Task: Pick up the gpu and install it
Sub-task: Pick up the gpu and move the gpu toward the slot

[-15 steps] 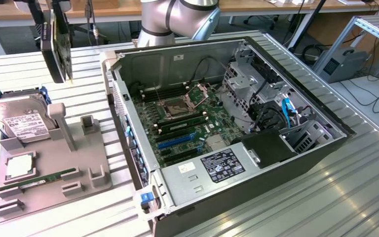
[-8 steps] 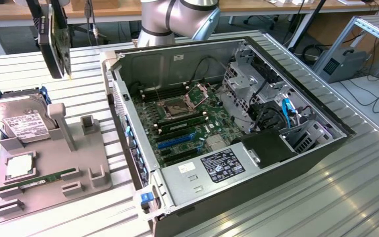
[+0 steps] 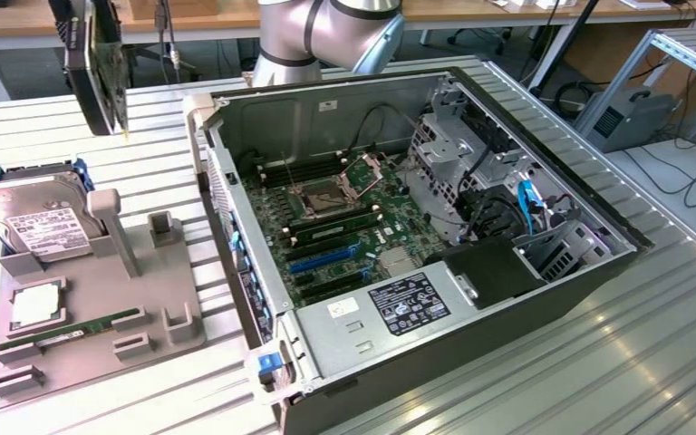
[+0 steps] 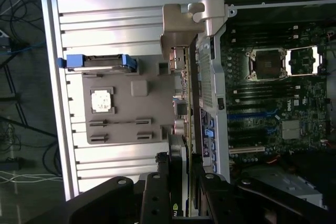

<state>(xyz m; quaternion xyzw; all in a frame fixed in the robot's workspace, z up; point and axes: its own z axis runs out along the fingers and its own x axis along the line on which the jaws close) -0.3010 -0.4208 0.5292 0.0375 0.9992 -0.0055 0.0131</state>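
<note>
gripper [image 4: 181,174]: mine; clenched on the gpu; a black finger [image 4: 157,192] presses each flat face
gpu [image 3: 97,68]: in my grasp, lifted clear of the table; hangs upright at the top left of the exterior view; high over the tray's side next to the case; to the exterior view's left of the case; not yet in the case
gpu end: from the wrist it runs edge-on away from my fingers; silver end bracket [image 4: 178,30] at the far end
case [image 3: 590,272]: lies on its side on the table, open side up
motherboard [image 3: 361,231]: flat inside the case; blue slots [image 3: 323,260] on it
tray [image 3: 94,317]: grey; on the table just beside the case, on the exterior view's left
hard drive [image 3: 33,222]: silver, white label, blue frame; propped at the tray's far end
RAM stick [image 3: 70,328]: thin, green; lies in the tray, near end
table [image 3: 590,372]: slatted metal
</note>
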